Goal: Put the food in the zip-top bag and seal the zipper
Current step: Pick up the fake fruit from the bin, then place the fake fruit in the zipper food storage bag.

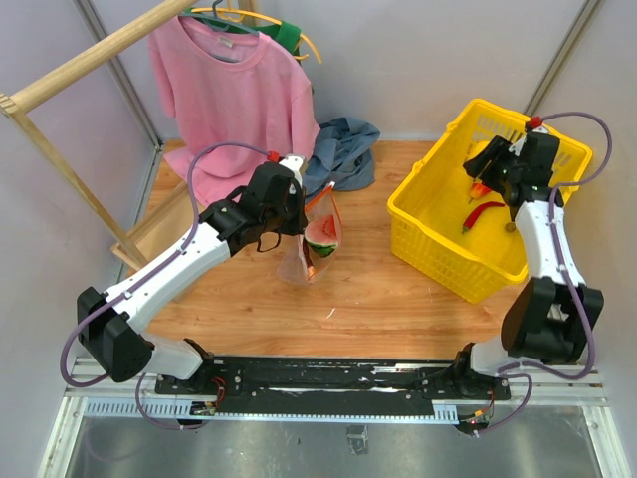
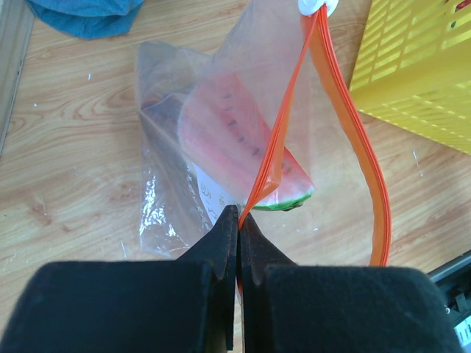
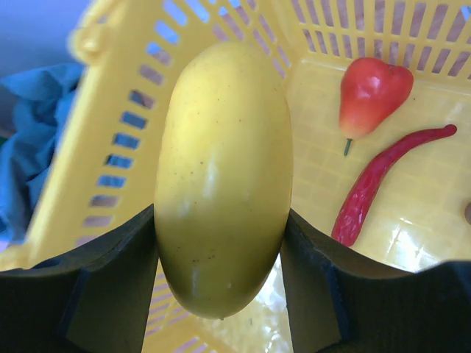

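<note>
Orange-red zipper (image 2: 353, 147) is running up from the left gripper (image 2: 239, 220), whose fingers are pressing flat together on one side of the strip with no gap showing — the other side is bowing out to the right, and both are meeting at the white slider (image 2: 318, 6) at the top of the left wrist view, so the mouth is gaping. The clear bag (image 2: 165, 184) is hanging from that pinch and sagging onto the table (image 2: 66, 191), left of the yellow basket (image 1: 428, 244). Inside it the watermelon slice (image 2: 235, 140) is lying with its green rind nearest the gripper; a dark shape is showing behind it, too blurred by the plastic to name. The right gripper (image 3: 219, 228) is hovering over the basket, its fingers standing part-way apart and squeezing the yellow fruit (image 3: 221, 162) on both sides — the fruit is standing upright between them. Below, on the basket floor, the pepper (image 3: 372, 92) and the chili (image 3: 375, 184) are lying just beside each other, apart from the fruit
</note>
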Motion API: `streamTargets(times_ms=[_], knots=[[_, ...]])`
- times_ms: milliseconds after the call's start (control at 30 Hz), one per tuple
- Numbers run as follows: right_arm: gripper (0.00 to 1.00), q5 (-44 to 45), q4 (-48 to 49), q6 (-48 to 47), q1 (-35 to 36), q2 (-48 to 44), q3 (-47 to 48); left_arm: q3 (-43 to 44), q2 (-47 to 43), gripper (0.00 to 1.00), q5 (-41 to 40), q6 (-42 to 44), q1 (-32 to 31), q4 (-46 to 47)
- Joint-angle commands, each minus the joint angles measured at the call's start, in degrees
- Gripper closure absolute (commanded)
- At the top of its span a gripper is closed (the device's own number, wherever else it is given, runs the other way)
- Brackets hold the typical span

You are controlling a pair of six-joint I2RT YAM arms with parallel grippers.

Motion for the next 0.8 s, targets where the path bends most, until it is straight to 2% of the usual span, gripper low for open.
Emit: streamTargets(times_ms=[0,167,433,767], knots=[[0.81,-1.72,-6.73,-1.63,2.02,-8.57,0.02,1.55,-1.45,1.0,-0.17,1.18,0.23,0.84],[0.82,-3.69,-10.93,-1.7,6.22,-15.12,1.02,1.69,-1.66,1.0,0.2,1.09,0.22,1.23],[0.82,-5.2,-16.83,-3.15,20.53,-20.19,3.92,1.94,-1.91,1.0,0.81,0.23,0.16,2.52],[0.82,-13.76,-21.66,-5.5,37.9,-17.26,8.37,1.19,-3.08,1.0,1.15,-0.38,-0.46,3.94]])
